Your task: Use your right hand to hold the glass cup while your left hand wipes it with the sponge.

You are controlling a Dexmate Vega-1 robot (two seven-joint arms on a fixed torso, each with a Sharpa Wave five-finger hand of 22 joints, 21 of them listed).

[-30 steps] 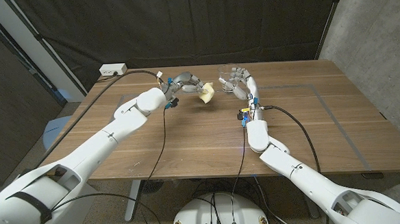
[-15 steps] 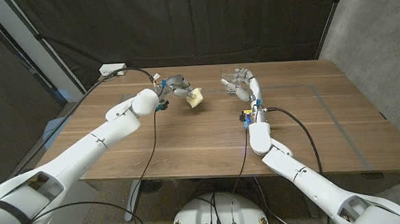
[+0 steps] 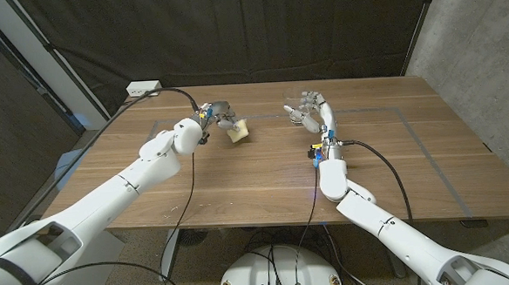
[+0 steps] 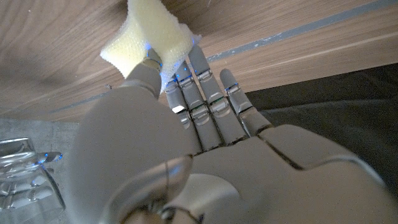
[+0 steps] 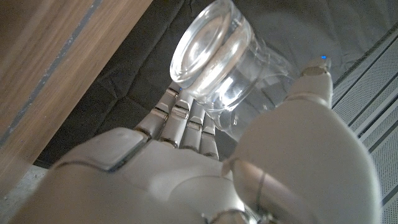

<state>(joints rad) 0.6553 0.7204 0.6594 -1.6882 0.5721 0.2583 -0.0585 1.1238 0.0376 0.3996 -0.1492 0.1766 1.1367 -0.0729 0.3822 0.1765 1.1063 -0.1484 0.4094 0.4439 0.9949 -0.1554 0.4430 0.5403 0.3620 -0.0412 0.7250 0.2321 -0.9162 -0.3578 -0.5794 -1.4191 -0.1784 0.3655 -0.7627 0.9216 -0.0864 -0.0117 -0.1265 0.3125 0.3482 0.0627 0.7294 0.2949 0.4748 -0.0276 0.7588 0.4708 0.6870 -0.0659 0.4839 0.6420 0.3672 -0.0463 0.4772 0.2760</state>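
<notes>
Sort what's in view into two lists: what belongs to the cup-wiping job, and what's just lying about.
Belongs to the job:
- glass cup, held by the right hand
- sponge, pinched in the left hand

Just lying about:
- white power strip at the table's far left corner
- wooden table

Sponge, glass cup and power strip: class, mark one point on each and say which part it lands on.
sponge [image 4: 149,34], left wrist view, on its pale foam face above the fingers.
glass cup [image 5: 208,43], right wrist view, on its round clear base.
power strip [image 3: 144,89], head view, on its white top.
</notes>
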